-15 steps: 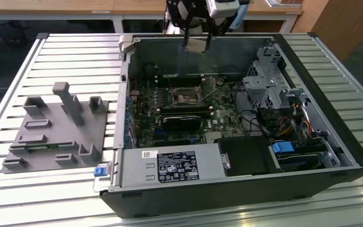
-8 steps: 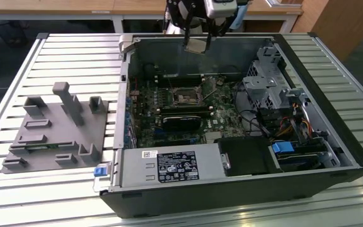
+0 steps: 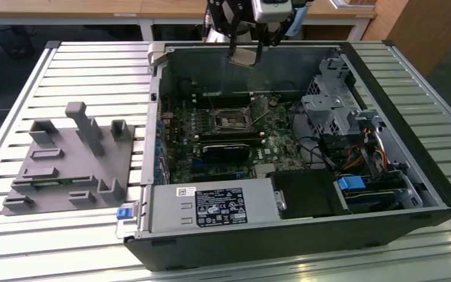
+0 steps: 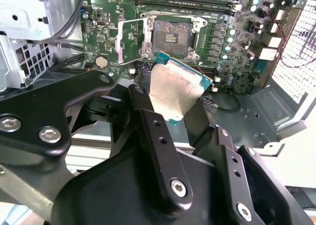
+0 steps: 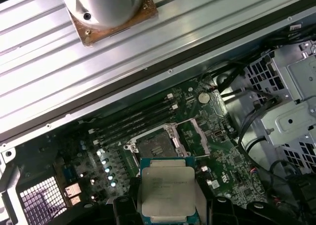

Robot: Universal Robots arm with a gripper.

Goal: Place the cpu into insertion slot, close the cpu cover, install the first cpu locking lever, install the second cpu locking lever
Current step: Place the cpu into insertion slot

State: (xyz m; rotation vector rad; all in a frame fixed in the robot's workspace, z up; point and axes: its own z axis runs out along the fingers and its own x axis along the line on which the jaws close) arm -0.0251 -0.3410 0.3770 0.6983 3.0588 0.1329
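While the gripper (image 4: pixel 173 106) pinches the cpu (image 4: pixel 175 84) by two opposite edges, you have the chip in the air, high over the open case (image 3: pixel 288 247) and well apart from the slot (image 4: pixel 170 36) on the green board (image 3: pixel 186 141). The cover (image 4: pixel 129 42) stands flipped open beside the slot, so the socket lies bare. Judge the cpu light, stiff and flat, with a smooth metal top that could slip in the grip. Its underside contacts are likely fragile. The edges look the right hold, since they leave both faces untouched.
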